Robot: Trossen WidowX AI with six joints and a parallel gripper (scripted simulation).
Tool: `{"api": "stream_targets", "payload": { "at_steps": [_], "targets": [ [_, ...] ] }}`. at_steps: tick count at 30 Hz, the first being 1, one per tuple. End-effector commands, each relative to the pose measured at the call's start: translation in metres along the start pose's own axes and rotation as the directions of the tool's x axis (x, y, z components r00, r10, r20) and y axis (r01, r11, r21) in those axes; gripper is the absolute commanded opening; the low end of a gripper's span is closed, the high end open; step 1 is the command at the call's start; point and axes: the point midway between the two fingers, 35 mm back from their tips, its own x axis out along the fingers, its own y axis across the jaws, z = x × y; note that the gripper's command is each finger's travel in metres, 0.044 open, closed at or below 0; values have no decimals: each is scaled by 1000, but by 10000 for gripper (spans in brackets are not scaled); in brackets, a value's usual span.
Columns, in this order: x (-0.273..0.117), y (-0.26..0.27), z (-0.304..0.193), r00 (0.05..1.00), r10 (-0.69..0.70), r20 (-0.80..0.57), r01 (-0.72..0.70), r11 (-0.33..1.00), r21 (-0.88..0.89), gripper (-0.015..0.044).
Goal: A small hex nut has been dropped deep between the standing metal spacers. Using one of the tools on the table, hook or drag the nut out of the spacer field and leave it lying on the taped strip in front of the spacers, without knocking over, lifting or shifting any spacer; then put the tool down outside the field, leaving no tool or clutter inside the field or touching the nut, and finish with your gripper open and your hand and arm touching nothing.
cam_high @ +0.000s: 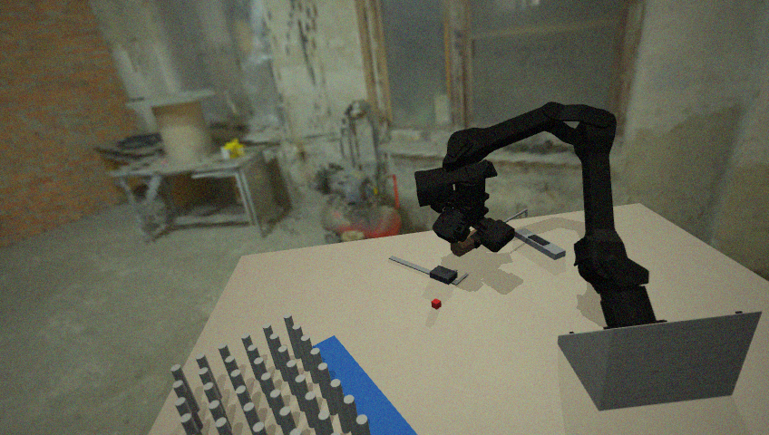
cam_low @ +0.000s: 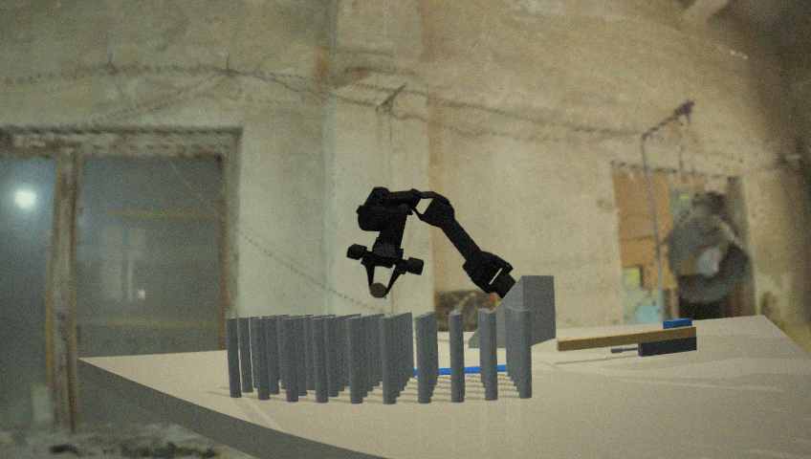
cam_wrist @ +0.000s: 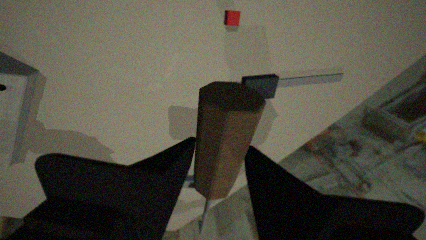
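My gripper [cam_high: 466, 243] [cam_low: 379, 286] [cam_wrist: 220, 146] is shut on the brown wooden handle [cam_low: 378, 290] [cam_wrist: 227, 145] of a thin metal hook tool, held above the table. The rod points away from the spacers in the top view, its bent end near the table's far edge. The grey metal spacers [cam_high: 336, 400] [cam_low: 389, 363] stand upright in rows, well away from the tool. The blue taped strip [cam_high: 358, 391] [cam_low: 471, 370] lies along one side of them. The hex nut is not visible in any view.
A dark-bodied flat tool [cam_high: 443, 274] [cam_wrist: 262, 85] with a long blade and a red cube [cam_high: 435, 304] [cam_wrist: 232, 18] lie near the gripper. A grey slab [cam_high: 549, 248] lies farther back. A grey panel [cam_high: 668, 361] [cam_low: 537, 313] stands by the arm's base. A wooden bar [cam_low: 614, 340] lies beyond.
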Motion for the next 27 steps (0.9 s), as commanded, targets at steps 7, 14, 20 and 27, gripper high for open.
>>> {"api": "stream_targets", "payload": {
  "at_steps": [7, 14, 20, 27],
  "targets": [
    [5, 2, 3, 1000, 2, -2, -2, 1000, -5, 0],
    [8, 3, 5, 1000, 6, -1, -6, 1000, -5, 0],
    [12, 4, 7, 1000, 10, -1, -10, 1000, -4, 0],
    [15, 6, 10, 1000, 13, 0, -13, 1000, -4, 0]
  ]
}}
